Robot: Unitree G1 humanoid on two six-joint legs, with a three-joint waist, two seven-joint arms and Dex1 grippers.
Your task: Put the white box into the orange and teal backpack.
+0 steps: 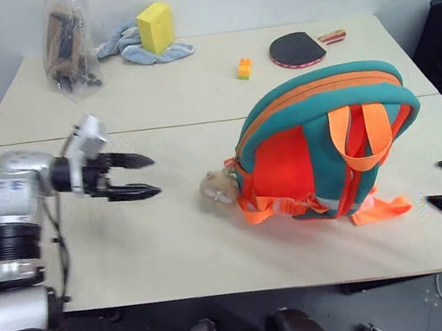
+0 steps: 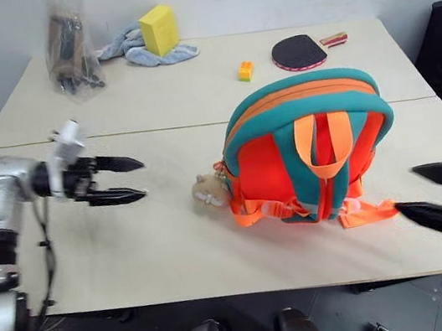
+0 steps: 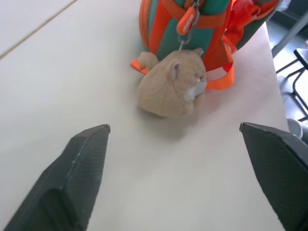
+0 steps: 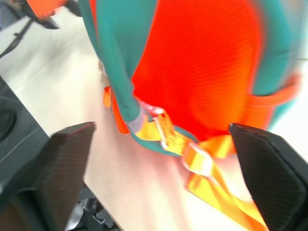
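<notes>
The orange and teal backpack [image 1: 288,163] stands upright on the near table, straps toward me, with a tan plush toy [image 1: 218,190] lying at its left foot. The white box is out of view. My left gripper [image 1: 153,175] hovers open to the left of the plush toy, pointing at it with a gap of bare table between them; in the left wrist view the toy [image 3: 173,89] lies beyond the spread fingers. At the backpack's right side my right gripper [image 1: 436,183] is open and holds nothing, close to the strap ends [image 4: 202,163].
On the far table are a yellow sponge block [image 1: 155,27] on a blue cloth [image 1: 134,48], a clear plastic bag [image 1: 69,42], a small orange brick [image 1: 244,68] and a table tennis paddle [image 1: 297,49]. The table's front edge [image 1: 250,290] runs near.
</notes>
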